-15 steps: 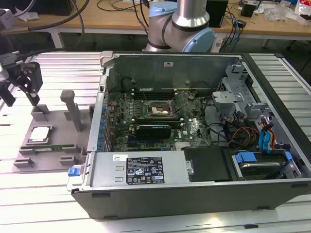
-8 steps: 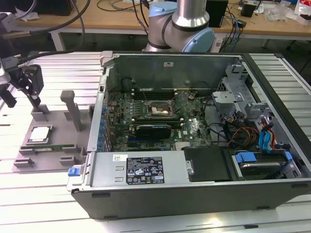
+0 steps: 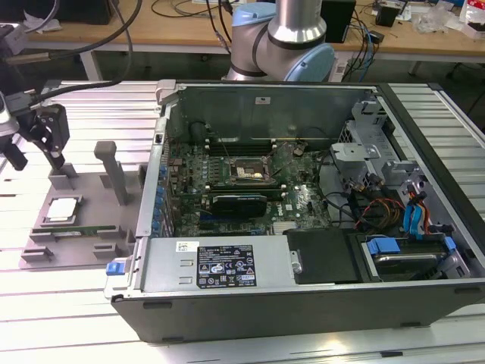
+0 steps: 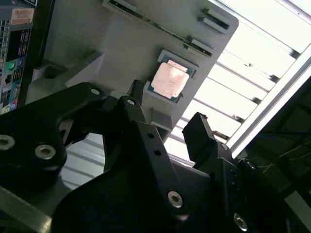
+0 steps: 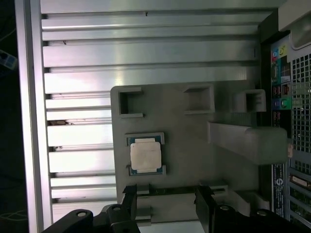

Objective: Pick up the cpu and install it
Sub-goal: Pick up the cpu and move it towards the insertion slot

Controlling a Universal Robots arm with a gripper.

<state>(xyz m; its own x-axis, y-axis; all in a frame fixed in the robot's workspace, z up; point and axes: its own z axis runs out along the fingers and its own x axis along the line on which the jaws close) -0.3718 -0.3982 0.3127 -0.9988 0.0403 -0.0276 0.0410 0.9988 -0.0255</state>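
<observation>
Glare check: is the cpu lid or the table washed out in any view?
Second wrist view: the cpu lid glints pale pink, the slatted table behind is blown white, the gripper, jaws open, reads dark. First wrist view: cpu evenly lit, slats banded bright. Exterior view: table glares at the exterior view's left; computer case interior shadowed.

The exterior view looks down on the computer case (image 3: 318, 284) and grey tray (image 3: 91, 220); both wrist views peer closely past the claw (image 5: 167, 194) at that tray
</observation>
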